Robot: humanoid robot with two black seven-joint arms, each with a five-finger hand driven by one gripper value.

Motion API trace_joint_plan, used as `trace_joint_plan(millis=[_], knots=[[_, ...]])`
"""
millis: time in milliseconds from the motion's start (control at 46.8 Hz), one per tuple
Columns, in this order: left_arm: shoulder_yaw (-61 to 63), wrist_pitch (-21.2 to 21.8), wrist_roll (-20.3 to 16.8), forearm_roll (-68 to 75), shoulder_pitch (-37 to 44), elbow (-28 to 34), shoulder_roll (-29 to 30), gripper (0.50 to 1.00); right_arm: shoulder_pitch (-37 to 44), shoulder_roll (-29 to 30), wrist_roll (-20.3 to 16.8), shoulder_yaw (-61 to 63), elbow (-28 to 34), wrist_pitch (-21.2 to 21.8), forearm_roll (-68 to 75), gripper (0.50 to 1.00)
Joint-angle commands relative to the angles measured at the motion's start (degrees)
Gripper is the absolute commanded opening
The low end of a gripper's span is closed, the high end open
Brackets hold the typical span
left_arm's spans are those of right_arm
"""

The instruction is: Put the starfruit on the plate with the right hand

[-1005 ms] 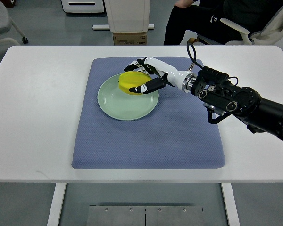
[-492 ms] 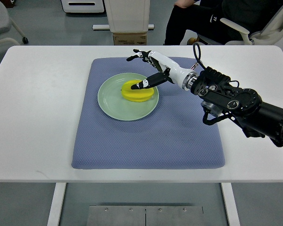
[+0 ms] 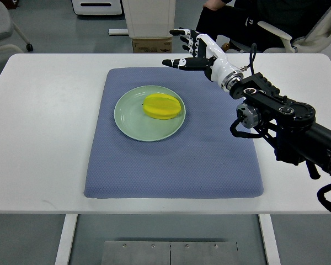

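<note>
A yellow starfruit (image 3: 163, 106) lies on the pale green plate (image 3: 133, 122), toward its right side. The plate sits on a blue-grey mat (image 3: 176, 160). My right hand (image 3: 186, 48) hovers above the mat's far edge, up and to the right of the plate, fingers spread and holding nothing. Its black arm (image 3: 281, 118) enters from the right edge. The left arm is out of the picture.
The mat lies on a white table (image 3: 38, 127). Beyond the far edge stand a white pedestal with a cardboard box (image 3: 151, 44), and a seated person in dark clothes (image 3: 237, 25) on an office chair.
The right hand let go of the starfruit on the plate, opened, and lifted away up and to the right. The starfruit now rests free on the plate.
</note>
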Motion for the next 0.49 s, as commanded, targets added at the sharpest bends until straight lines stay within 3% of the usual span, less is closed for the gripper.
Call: trace_joint_plan(millis=[0,86,235,470], knots=[[0.0,0.0,0.0,0.0,0.0,0.0,0.0,1.0,-2.11,-0.87,-2.62,3.04,0.17,0.6,3.41,1.0],[0.0,0.0,0.0,0.0,0.0,0.0,0.0,1.0,-4.48,-2.9,-5.61,5.15,0.26,0.78,8.77,1.0],[0.0,0.0,0.0,0.0,0.0,0.0,0.0,1.0,-9.93,-3.08,-5.53,9.46,0.09,0.69,14.14,1.0],[0.0,0.0,0.0,0.0,0.0,0.0,0.0,1.0,-14.24,-3.08,-1.31,17.1,0.26,1.21,14.41,1.0]])
